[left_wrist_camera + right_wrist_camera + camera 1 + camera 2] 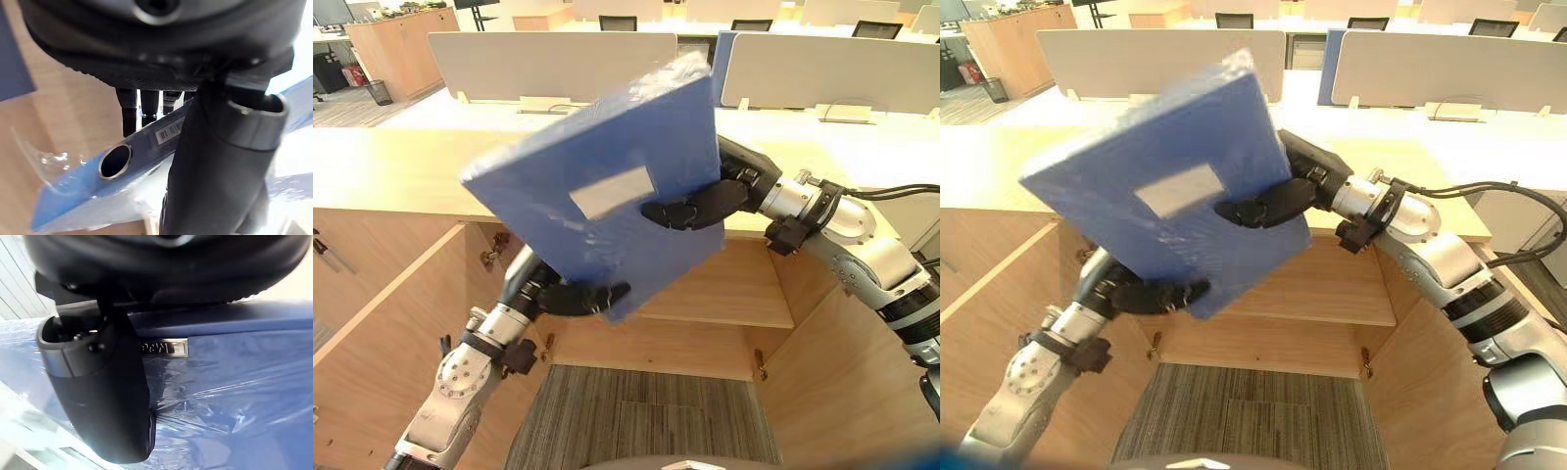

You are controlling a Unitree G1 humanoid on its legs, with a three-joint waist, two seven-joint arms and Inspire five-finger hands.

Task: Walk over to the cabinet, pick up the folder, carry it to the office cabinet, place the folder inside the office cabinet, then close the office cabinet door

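Gripping the blue folder (597,186) with both hands, up in the air and tilted, right in front of the open office cabinet (656,345), not inside it yet. Had the left hand (570,297) clamped on the lower corner, left thumb (215,186) laid across the front cover and fingers (129,110) tucked behind, so basically pinched from both sides. Same deal for the right hand (695,209) over on the folder's right edge, with the right thumb (102,396) pressed flat on the plastic-wrapped cover and the rest of the hand round the back. Spotted a white label (610,192) on the front cover and a round metal-rimmed hole (115,161) in the spine, close to the left hand's fingers. Behind and below the folder, saw the cabinet with both doors swung wide, left door (372,343) and right door (847,382), plus a wooden shelf (724,289) inside and grey carpet (636,416) down in front. Further back, made out a pale desk (822,137) with divider screens (548,64) along it.
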